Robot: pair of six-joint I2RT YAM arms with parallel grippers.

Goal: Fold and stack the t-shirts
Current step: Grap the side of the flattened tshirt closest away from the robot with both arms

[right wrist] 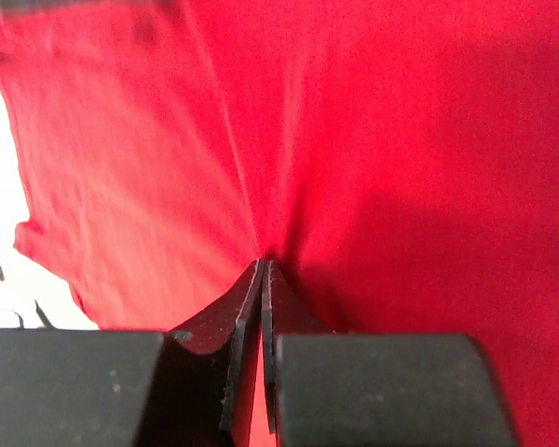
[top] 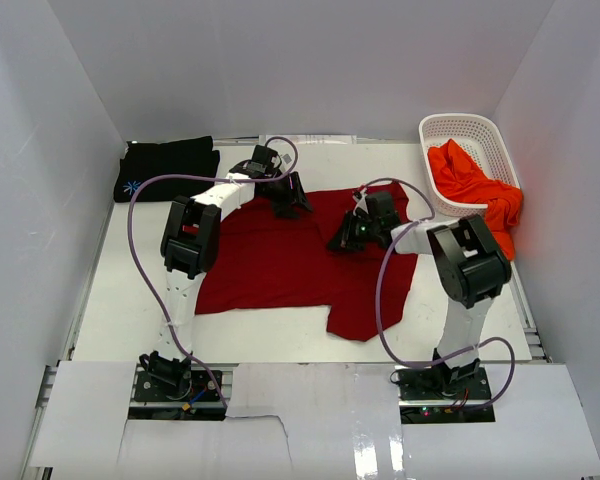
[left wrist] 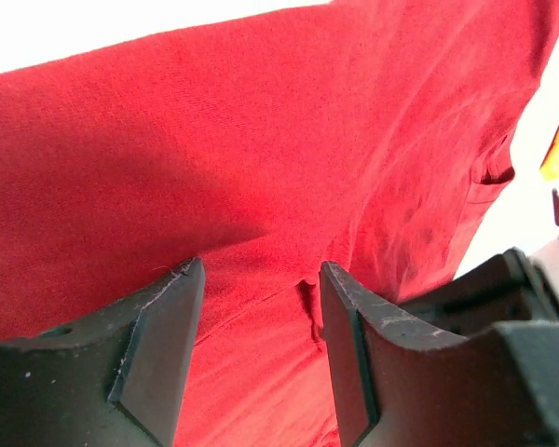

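Observation:
A dark red t-shirt (top: 280,265) lies spread across the middle of the table. My left gripper (top: 290,205) is at its far edge, open, with the fingers straddling a seam in the red cloth (left wrist: 261,140); nothing is pinched between them (left wrist: 261,270). My right gripper (top: 342,240) is over the shirt's right part, shut on a pucker of red cloth (right wrist: 401,140) that gathers at its tips (right wrist: 263,265). A black t-shirt (top: 167,165) with a small blue print lies folded at the far left. An orange-red t-shirt (top: 475,185) hangs over the basket's side.
A white slotted basket (top: 460,125) stands at the far right corner. White walls close in the table on the left, right and back. Purple cables loop from both arms above the red shirt.

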